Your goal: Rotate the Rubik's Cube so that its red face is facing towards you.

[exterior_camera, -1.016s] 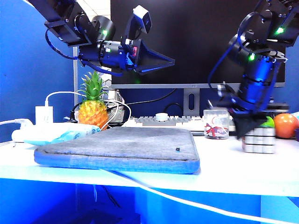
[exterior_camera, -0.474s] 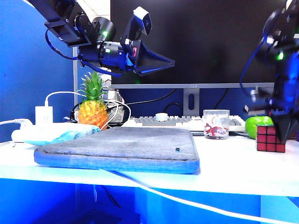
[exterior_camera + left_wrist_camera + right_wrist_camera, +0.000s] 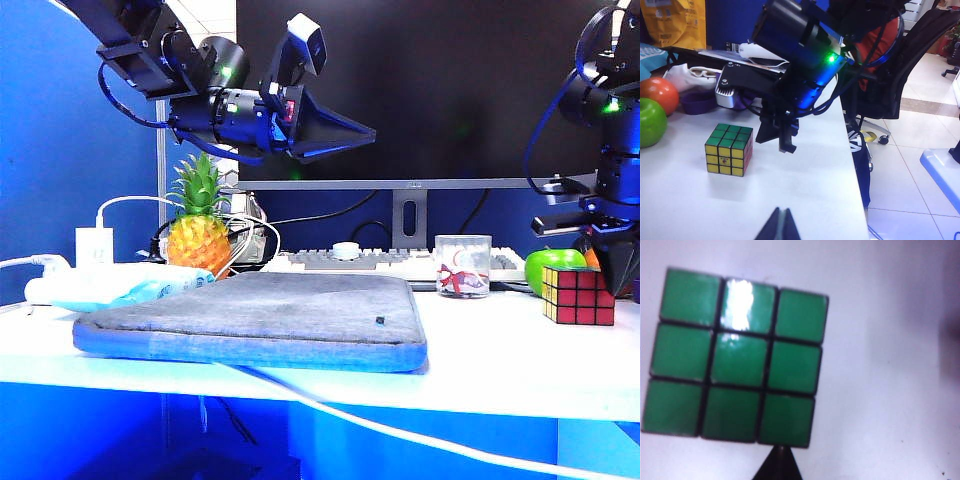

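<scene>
The Rubik's Cube [image 3: 578, 295] has been turned, its red face [image 3: 585, 296] now frontward on the bench [image 3: 500, 350]; the closed, empty right end effector [image 3: 615, 272] has been moved beside it, while the left end effector [image 3: 368, 128], also closed, hangs high.

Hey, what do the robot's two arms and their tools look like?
Both arms are black and blue-tinted with green indicator lights and looped dark cables. The left tool is a black pointed wedge below a white wrist camera. The right tool ends in dark tapering fingers.
</scene>
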You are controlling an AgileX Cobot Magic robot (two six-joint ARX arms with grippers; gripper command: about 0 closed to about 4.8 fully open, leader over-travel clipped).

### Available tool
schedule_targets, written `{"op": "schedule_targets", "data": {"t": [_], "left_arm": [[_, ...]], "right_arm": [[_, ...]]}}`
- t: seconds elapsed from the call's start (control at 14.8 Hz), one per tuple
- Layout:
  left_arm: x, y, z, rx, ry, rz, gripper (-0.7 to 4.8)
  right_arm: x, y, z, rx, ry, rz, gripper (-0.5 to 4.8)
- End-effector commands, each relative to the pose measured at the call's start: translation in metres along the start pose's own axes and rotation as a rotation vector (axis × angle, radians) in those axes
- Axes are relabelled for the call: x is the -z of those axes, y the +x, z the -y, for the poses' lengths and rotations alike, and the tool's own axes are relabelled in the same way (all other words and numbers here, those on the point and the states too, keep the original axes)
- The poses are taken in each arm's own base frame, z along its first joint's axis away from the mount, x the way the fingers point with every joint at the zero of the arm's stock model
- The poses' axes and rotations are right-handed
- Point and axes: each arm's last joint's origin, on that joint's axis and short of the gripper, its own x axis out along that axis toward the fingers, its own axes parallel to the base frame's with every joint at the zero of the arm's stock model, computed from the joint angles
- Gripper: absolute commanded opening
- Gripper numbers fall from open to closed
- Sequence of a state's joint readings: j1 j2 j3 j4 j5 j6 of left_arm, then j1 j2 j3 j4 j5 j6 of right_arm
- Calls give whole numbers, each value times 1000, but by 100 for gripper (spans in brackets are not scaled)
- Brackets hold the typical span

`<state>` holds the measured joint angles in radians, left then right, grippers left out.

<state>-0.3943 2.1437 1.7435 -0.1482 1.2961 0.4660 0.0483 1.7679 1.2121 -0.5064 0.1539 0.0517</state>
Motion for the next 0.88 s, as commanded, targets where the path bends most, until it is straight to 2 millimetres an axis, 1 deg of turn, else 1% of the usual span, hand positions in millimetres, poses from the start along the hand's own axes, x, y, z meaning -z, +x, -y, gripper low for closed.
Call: {"op": "schedule_targets", "data": {"t": [0.07, 0.14, 0.2, 0.27, 0.34, 0.41, 0.47, 0.54, 0.61, 0.68, 0.81, 0.88], "left_arm": [[0, 1, 1, 11, -8, 3, -6], [0, 1, 1, 11, -17, 2, -6], [0, 0, 2, 7, -38, -4, -6], [0, 0, 2, -2, -60, -13, -6], [-1, -1, 4, -27, -87, -32, -6], [-10, -4, 11, -43, -108, -51, -6], [-25, -6, 24, -40, -75, -65, -6], [-38, -9, 37, -70, -36, -110, -6], [-53, -8, 55, -116, -2, -190, -6], [-68, -7, 79, -100, 20, -251, -6], [-78, -5, 109, -33, 47, -288, -6], [-85, -7, 130, -33, 40, -310, -6]], "right_arm": [[-1, -4, 2, -8, 1, 1, -1], [0, -9, 3, -36, -1, -4, -1], [-2, -26, 3, -91, 10, 33, -1], [-4, -45, 6, -104, 16, 88, -1], [-5, -66, 9, -105, 22, 138, -2], [0, -105, 15, -113, 34, 233, -2], [12, -134, 18, -121, 63, 315, -2], [24, -148, 21, -120, 83, 349, -2], [40, -158, 23, -114, 96, 377, -2], [65, -165, 26, -125, 140, 422, -2], [98, -170, 23, -154, 181, 513, -2], [124, -172, 19, -155, 185, 593, -2]]}}
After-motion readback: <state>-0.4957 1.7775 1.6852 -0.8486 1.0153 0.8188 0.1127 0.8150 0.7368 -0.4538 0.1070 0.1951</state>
